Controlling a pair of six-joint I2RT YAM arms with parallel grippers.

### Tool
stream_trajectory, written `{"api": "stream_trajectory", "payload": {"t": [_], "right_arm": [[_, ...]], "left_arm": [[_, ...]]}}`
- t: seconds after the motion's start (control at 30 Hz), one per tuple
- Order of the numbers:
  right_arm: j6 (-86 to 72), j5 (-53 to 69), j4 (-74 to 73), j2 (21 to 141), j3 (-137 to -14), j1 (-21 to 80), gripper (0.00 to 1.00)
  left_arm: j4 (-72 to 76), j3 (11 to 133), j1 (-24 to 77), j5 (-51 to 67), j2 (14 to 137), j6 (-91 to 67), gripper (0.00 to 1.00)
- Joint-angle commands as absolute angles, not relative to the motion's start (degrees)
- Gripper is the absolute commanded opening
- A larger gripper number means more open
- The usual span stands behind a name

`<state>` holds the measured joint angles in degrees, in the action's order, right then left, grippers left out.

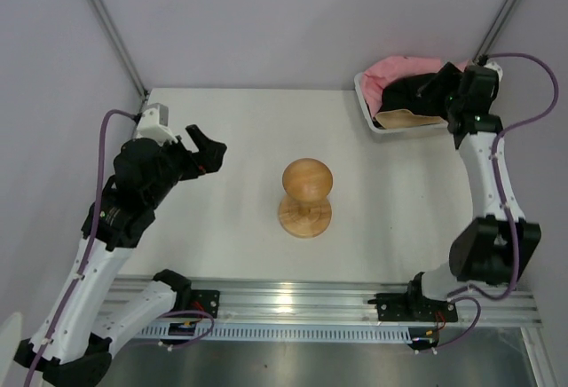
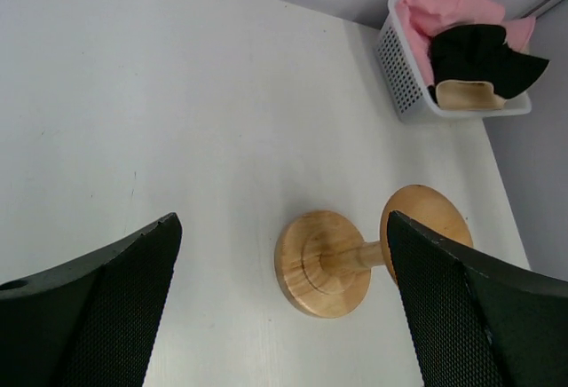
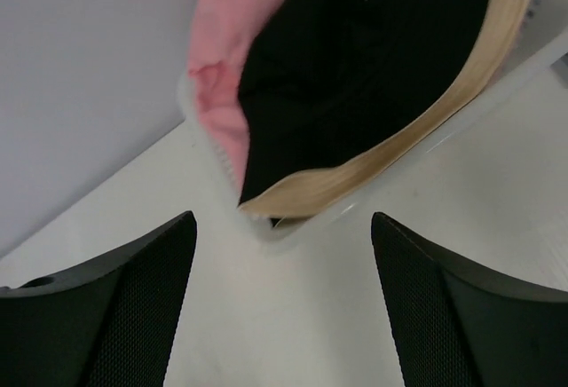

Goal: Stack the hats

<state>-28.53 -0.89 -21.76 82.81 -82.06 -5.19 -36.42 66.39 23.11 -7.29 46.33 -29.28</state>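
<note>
I'm seeing the left fingers (image 2: 98, 307) spreading wide, hovering over the table (image 1: 222, 254) at the left of the top view. The wooden stand (image 1: 306, 193) is standing upright at center. The right fingers (image 3: 461, 316) are gaping wide too, hanging over the white basket (image 2: 399, 72) at upper right, where a black hat (image 1: 410, 94), a pink hat (image 1: 399, 69) and a beige hat brim (image 1: 410, 121) are lying bunched together.

The hats (image 1: 404, 85) are piled in the basket (image 1: 364, 98), which is set at the far right corner of the table (image 1: 231, 138). The stand (image 1: 306, 196) is placed near the middle.
</note>
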Motion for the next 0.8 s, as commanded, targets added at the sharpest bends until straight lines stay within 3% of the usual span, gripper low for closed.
{"api": "stream_trajectory", "payload": {"t": [0.0,0.23,0.47,0.77], "right_arm": [[-30.4,4.5,-22.9,92.7,-89.5,-12.1,0.81],[-41.9,16.5,-16.4,104.1,-90.5,-16.5,0.7],[-46.1,12.1,-3.6,104.3,-83.8,-11.4,0.71],[-47.8,8.0,-4.7,109.0,-86.3,-9.0,0.69]], "left_arm": [[-37.4,65.8,22.5,-6.4,48.3,-26.7,0.99],[-35.4,67.5,20.4,-6.3,54.0,-24.7,0.99],[-32.9,68.3,16.4,-1.4,57.2,-24.3,1.0],[-32.3,69.5,12.7,1.1,58.0,-23.5,0.99]]}}
